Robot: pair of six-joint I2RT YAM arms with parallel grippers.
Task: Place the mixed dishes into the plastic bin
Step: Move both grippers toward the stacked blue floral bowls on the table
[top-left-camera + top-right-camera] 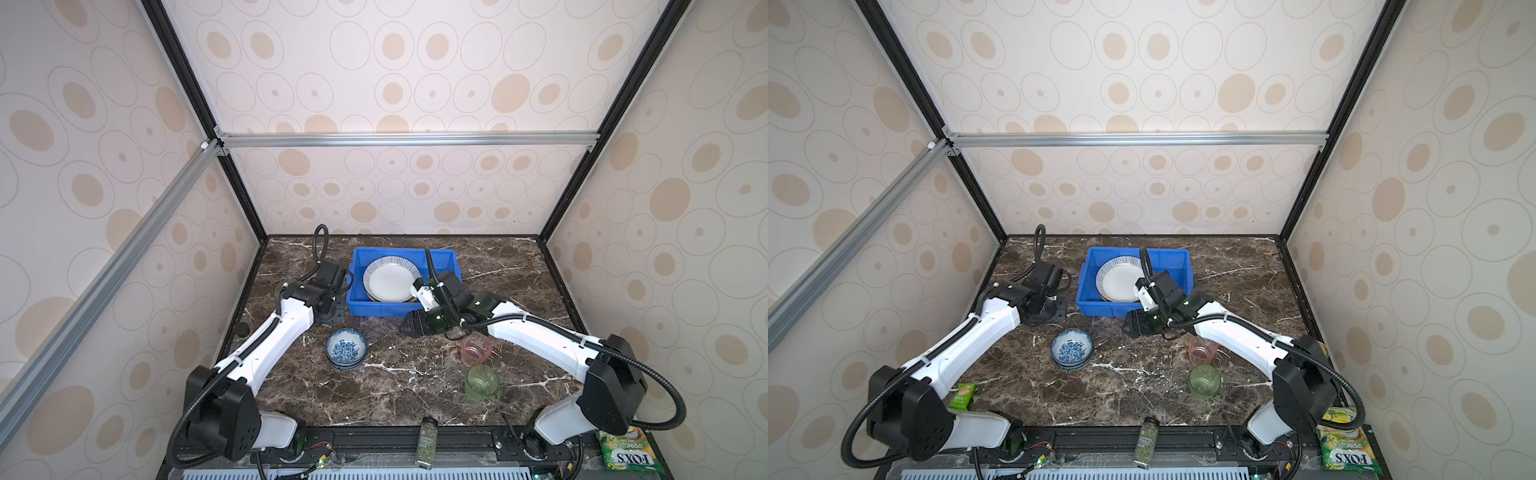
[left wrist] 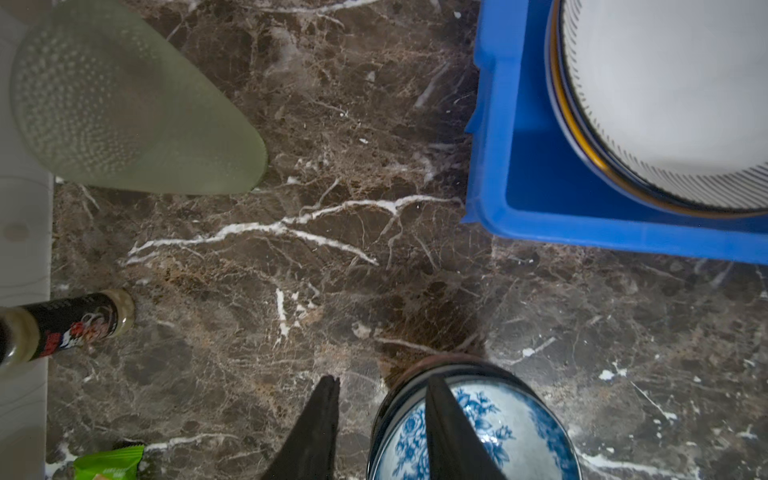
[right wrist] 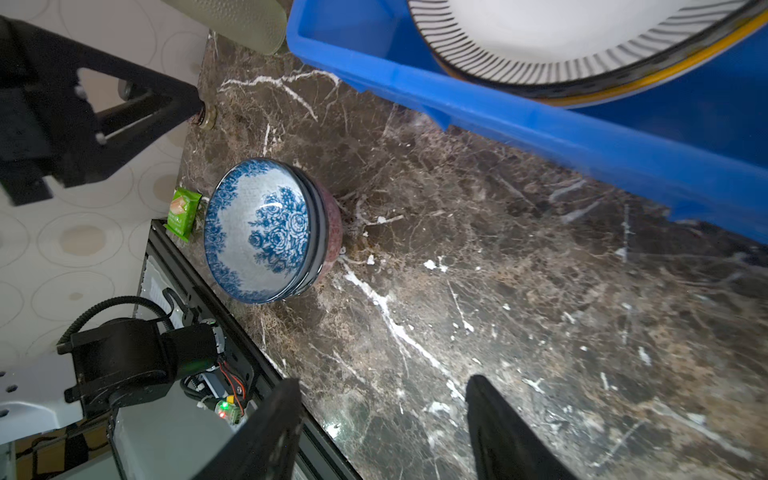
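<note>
Plates [image 1: 388, 282] sit stacked in the blue bin [image 1: 374, 309], likely to leave room. The left gripper [image 2: 382, 377] and right gripper [image 3: 384, 380] both hang released and empty near the stacked bowls [image 1: 346, 348] on the counter [image 1: 415, 395].

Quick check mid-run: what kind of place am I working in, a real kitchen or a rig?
Most likely a staged test booth, not a kitchen: patterned wall panels in a metal frame enclose a marble-look table, and the left arm and right arm are mounted at its front edge.
</note>
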